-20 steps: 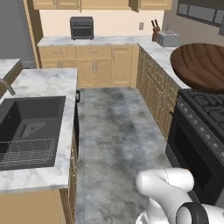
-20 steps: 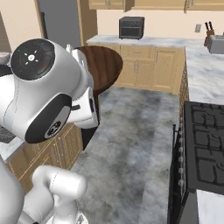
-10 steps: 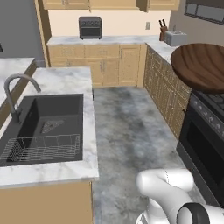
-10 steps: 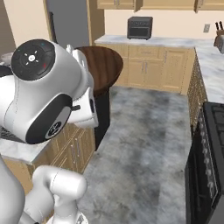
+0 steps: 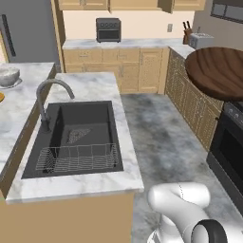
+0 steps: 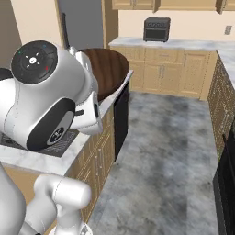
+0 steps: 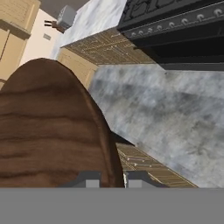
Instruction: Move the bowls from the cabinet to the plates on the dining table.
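Note:
The dark brown wooden bowl hangs in the air at the right of the left base view, above the range. It also shows beyond my arm and fills the left half of the hand view. My gripper is shut on its rim. The grey-white marbled bowl sits on a pale plate on the dining table at far left. A sliver of a yellowish plate shows at the left edge. Wooden cabinets are in view.
A sink counter with a dark basin, a faucet and a wire rack lies beside the table. A black range stands at the right. A grey floor aisle runs to back counters holding a toaster oven.
The whole picture has shifted: the base has moved, so the sink counter has slid right and the marbled bowl on the table has slid into view. The wooden bowl stays in the gripper.

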Robot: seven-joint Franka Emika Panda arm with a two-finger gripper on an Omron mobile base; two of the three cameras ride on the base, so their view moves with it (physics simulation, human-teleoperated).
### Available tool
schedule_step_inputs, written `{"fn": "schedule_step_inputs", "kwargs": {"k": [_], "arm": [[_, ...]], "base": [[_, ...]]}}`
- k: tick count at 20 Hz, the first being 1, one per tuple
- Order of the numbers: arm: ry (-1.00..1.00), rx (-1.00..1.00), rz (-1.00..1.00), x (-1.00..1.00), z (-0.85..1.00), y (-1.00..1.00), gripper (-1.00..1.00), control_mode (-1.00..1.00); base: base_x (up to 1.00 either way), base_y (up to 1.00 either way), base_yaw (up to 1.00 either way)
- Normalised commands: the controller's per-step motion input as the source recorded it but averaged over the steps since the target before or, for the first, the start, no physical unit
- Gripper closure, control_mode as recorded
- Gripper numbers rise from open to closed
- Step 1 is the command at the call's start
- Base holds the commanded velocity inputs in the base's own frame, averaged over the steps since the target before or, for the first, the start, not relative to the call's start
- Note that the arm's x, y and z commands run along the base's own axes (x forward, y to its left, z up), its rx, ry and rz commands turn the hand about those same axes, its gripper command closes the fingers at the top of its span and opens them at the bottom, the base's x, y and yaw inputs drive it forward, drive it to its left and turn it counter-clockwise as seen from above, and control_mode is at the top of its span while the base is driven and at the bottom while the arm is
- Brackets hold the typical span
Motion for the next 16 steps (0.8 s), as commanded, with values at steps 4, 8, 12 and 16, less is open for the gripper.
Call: {"fn": "schedule_step_inputs", "kwargs": {"k": [4,8,12,16], "arm": [[0.00,0.00,0.00,0.00,0.00,0.00,1.00,1.00],[0.00,0.00,0.00,0.00,0.00,0.00,1.00,1.00],[0.00,0.00,0.00,0.00,0.00,0.00,1.00,1.00],[0.00,0.00,0.00,0.00,0.00,0.00,1.00,1.00]], "base": [[-0.10,0.62,0.00],[-0.10,0.62,0.00],[-0.10,0.62,0.00],[-0.09,0.62,0.00]]}}
